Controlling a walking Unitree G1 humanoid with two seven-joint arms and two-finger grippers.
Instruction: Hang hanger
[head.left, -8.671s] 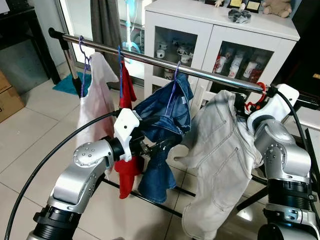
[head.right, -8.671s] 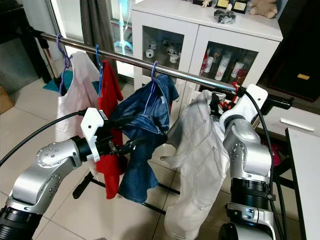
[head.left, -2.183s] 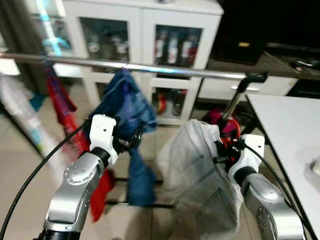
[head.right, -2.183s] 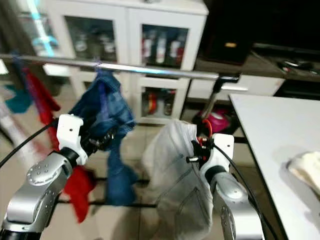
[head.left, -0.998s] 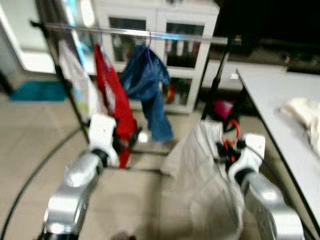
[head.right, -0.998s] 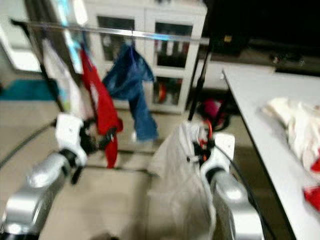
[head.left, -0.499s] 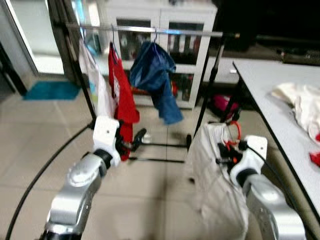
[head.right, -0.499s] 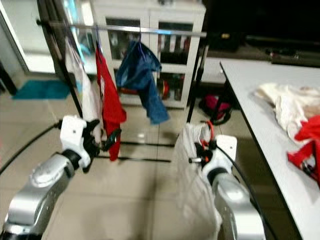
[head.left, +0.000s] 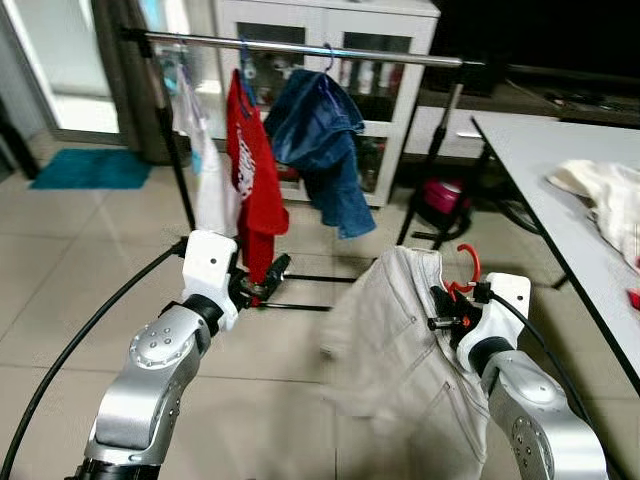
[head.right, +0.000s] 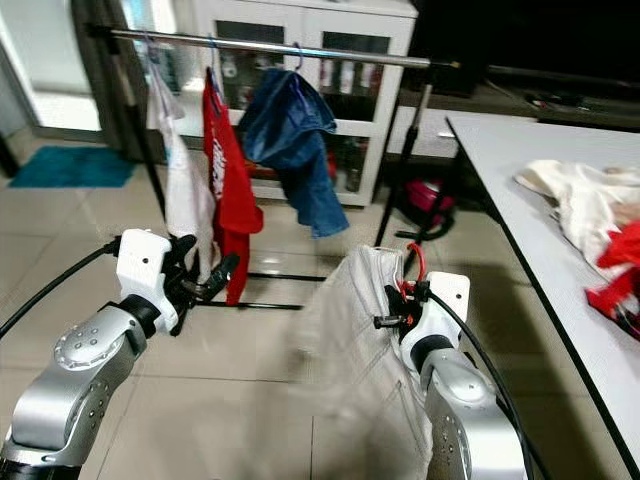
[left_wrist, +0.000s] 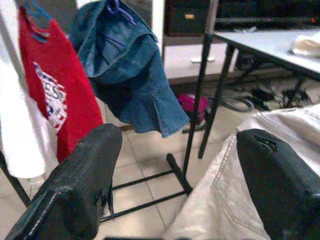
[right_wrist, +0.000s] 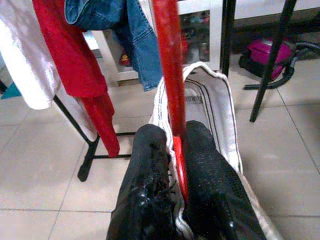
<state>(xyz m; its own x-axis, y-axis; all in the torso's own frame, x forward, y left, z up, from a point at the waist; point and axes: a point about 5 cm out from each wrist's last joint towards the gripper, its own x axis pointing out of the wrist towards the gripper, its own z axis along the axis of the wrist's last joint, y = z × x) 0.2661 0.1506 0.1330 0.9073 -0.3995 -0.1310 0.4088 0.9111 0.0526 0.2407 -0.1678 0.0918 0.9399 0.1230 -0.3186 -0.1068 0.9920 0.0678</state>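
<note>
A red hanger (right_wrist: 170, 75) carries pale grey jeans (head.left: 395, 345), and my right gripper (right_wrist: 173, 134) is shut on its stem, low at the right. Its red hook (head.left: 466, 268) pokes up just above the gripper (head.left: 446, 311). The clothes rail (head.left: 300, 46) runs across the far side, well away from both arms. On it hang a white garment (head.left: 200, 150), a red shirt (head.left: 255, 170) and blue jeans (head.left: 320, 135). My left gripper (left_wrist: 180, 136) is open and holds nothing, raised at the left (head.left: 268, 278) and facing the rack.
A white table (head.left: 535, 150) with loose clothes (head.left: 600, 195) lines the right side. Behind the rack stand a white glass-door cabinet (head.left: 390, 25) and a pink object (head.left: 445, 195) on the floor. A teal mat (head.left: 90, 168) lies far left. Tiled floor separates me from the rack.
The whole view has shifted; the rack stands farther off than several seconds ago. The pale jeans have swung leftward under the right gripper. Both grippers hold as before.
</note>
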